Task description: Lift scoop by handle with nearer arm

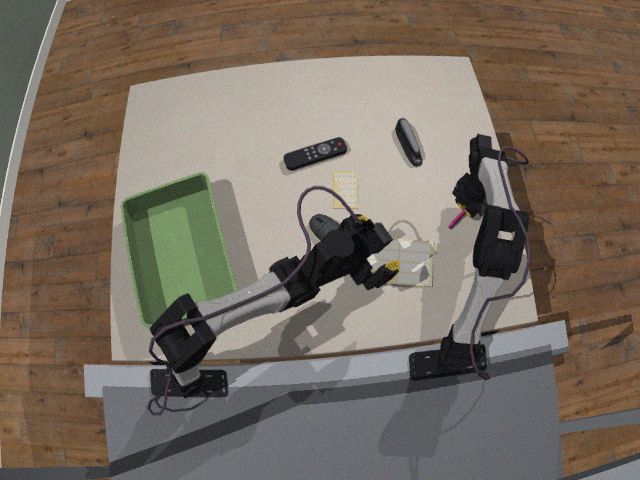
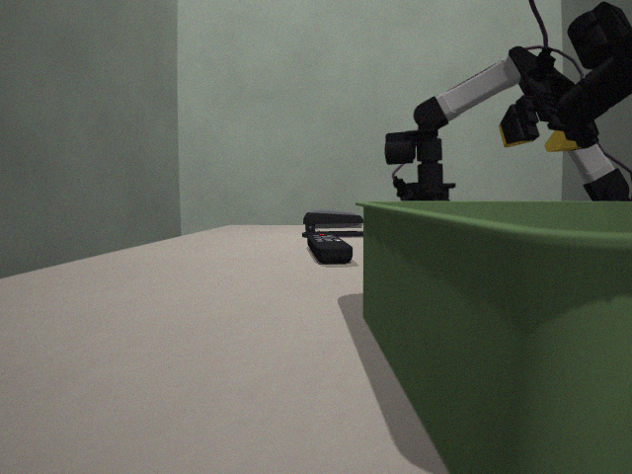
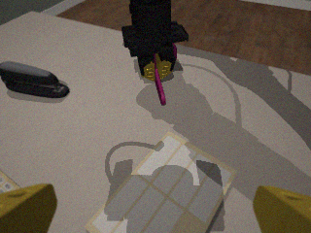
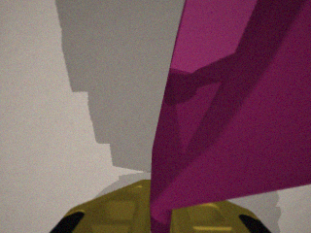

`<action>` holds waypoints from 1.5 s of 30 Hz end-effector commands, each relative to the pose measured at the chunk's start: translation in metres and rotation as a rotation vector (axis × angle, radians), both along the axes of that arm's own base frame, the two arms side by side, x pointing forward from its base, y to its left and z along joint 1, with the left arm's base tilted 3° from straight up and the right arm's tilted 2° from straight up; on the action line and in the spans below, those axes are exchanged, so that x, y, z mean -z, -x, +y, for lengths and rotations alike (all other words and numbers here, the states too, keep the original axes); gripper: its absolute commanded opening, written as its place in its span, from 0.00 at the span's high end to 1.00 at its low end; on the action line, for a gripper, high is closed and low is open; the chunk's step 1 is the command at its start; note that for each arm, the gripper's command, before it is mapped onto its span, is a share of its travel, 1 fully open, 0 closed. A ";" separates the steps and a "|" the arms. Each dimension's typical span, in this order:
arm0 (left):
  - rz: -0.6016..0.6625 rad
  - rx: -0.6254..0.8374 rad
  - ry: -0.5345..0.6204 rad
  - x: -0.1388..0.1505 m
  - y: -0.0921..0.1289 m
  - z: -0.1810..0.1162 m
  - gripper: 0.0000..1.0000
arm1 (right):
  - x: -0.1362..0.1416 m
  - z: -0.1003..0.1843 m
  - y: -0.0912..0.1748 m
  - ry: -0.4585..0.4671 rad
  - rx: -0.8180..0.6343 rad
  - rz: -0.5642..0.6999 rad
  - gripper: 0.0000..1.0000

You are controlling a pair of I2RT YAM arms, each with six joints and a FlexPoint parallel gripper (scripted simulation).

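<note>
I've got both arm bases nearest me, on this side of the gridded sheet (image 1: 413,260) (image 3: 180,191): the left base plate (image 1: 219,390) off to its left, the right base plate (image 1: 417,365) much more directly below it. My left gripper (image 1: 378,241) (image 2: 533,141) (image 3: 155,194) hangs above the sheet's left part, fingers spread wide with nothing between them. The green bin (image 1: 173,242) (image 2: 459,306) sits well to the left of the sheet.

Right of the sheet and a little beyond it, my right gripper (image 1: 461,209) (image 3: 155,79) (image 4: 159,188) pinches the magenta scoop (image 1: 457,218) (image 3: 160,92) (image 4: 233,121) by its handle, the handle's end poking out toward the sheet. I can't tell whether the scoop touches the table (image 1: 232,113) (image 2: 203,331) (image 3: 83,131) (image 4: 39,121).

Beyond the sheet, to its left, lies a dark grey rounded thing (image 1: 323,226), partly hidden by the left arm, then a small yellow-edged card (image 1: 345,191) (image 3: 6,185). Farther, the remote (image 1: 315,153) (image 2: 330,248) is beyond-left of the sheet, and the stapler (image 1: 408,142) (image 2: 334,220) (image 3: 34,80) straight beyond it.
</note>
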State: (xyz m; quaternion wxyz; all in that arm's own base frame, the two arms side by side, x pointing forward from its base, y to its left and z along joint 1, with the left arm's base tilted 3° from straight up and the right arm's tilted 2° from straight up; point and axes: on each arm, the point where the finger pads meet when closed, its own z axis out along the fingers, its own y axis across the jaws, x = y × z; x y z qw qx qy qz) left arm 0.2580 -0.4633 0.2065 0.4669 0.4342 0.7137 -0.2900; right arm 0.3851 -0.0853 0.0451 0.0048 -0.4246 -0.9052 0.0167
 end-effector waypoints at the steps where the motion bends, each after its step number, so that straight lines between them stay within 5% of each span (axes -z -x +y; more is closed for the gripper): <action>1: -0.055 -0.026 0.113 -0.042 -0.008 -0.004 0.00 | -0.040 0.002 -0.008 0.012 -0.023 -0.063 1.00; 7: -0.107 -0.027 0.205 -0.082 -0.011 -0.009 0.00 | -0.087 0.006 -0.005 0.011 -0.020 -0.064 1.00; 15: -0.113 -0.019 0.221 -0.095 -0.011 -0.011 0.00 | -0.109 0.006 -0.005 0.007 -0.020 -0.041 1.00; 45: -0.126 -0.016 0.229 -0.108 -0.011 -0.009 0.00 | -0.106 0.007 -0.002 -0.001 -0.020 -0.030 1.00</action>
